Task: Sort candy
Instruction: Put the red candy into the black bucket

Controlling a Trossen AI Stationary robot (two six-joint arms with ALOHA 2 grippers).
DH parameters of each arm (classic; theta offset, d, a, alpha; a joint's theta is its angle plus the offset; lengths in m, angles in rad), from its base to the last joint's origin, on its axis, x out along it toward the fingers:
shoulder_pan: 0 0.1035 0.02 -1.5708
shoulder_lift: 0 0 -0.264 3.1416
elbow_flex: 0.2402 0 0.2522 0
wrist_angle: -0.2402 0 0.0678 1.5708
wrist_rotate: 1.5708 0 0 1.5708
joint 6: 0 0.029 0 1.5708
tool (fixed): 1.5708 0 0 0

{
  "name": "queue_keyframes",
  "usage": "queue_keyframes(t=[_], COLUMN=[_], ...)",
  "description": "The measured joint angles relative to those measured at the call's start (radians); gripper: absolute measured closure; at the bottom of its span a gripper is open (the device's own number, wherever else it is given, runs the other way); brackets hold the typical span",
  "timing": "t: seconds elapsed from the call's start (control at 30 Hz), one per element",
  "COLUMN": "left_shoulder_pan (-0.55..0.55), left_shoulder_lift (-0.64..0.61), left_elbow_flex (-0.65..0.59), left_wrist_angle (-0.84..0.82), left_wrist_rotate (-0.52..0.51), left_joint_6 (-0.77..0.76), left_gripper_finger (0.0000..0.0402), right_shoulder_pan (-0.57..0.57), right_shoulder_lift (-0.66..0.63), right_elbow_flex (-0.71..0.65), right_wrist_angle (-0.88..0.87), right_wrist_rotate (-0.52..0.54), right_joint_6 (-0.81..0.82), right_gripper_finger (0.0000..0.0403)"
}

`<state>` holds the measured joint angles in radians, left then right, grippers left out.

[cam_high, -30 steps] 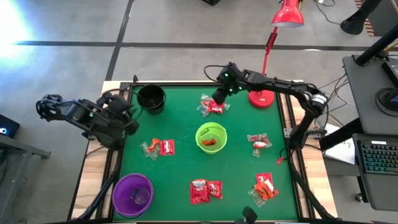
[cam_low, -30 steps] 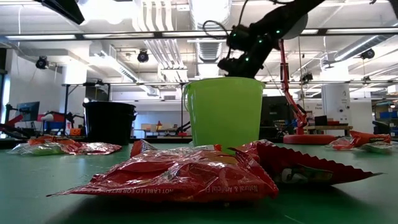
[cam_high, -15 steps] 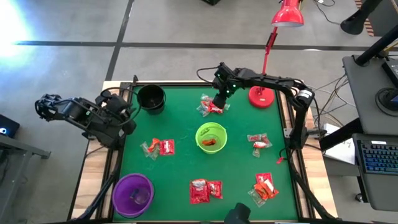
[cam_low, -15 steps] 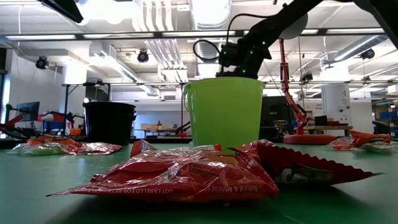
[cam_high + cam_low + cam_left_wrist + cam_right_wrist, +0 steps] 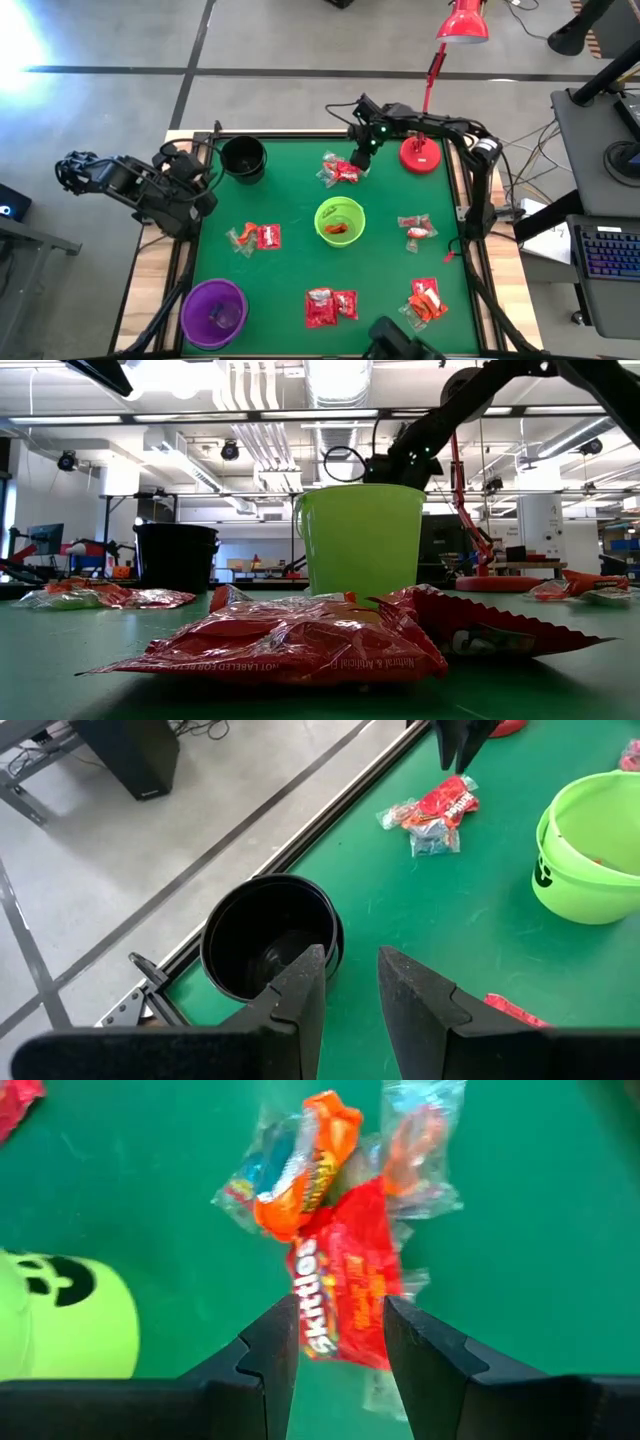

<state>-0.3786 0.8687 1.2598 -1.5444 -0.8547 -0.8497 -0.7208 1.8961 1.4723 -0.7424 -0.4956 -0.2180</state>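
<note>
Candy lies in small heaps on the green table (image 5: 290,200): red packets, orange wrappers and clear twists. My right gripper (image 5: 361,152) hangs open over the heap at the far middle (image 5: 340,170). In its wrist view the gripper (image 5: 340,1320) has a red packet (image 5: 345,1295) showing between its fingers, with an orange wrapper (image 5: 310,1160) and clear wrappers beyond it. I see no touch. My left gripper (image 5: 205,185) waits open at the table's left edge. In its wrist view the gripper (image 5: 352,970) looks past nothing but air at the black bowl (image 5: 270,935).
A lime-green bowl (image 5: 340,221) with an orange sweet stands mid-table, a black bowl (image 5: 243,158) far left and a purple bowl (image 5: 213,313) near left. Other heaps lie at the left (image 5: 255,237), right (image 5: 416,228), near middle (image 5: 330,305) and near right (image 5: 427,300). A red lamp base (image 5: 420,155) stands beside my right gripper.
My right gripper has come down toward the far candy heap and turned about, tipping more steeply downward, while its arm has drawn in toward the table's far right. Its fingers have stayed open.
</note>
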Motion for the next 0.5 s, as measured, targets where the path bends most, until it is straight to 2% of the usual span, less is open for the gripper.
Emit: queue_keyframes(t=[0.37,0.5], left_shoulder_pan=[0.001,0.001], left_shoulder_lift=[-0.001,-0.001], left_elbow_flex=[0.000,0.000], left_wrist_angle=[0.000,0.000], left_wrist_rotate=[0.000,0.000], left_joint_6=[0.000,0.000], left_gripper_finger=[0.0322,0.0322], right_shoulder_pan=[-0.006,-0.006], right_shoulder_lift=[0.113,0.116], right_elbow_flex=[0.003,0.014], right_wrist_angle=[0.030,0.031], right_wrist_rotate=[-0.003,0.019], right_joint_6=[-0.002,-0.002], right_gripper_finger=[0.0266,0.0266])
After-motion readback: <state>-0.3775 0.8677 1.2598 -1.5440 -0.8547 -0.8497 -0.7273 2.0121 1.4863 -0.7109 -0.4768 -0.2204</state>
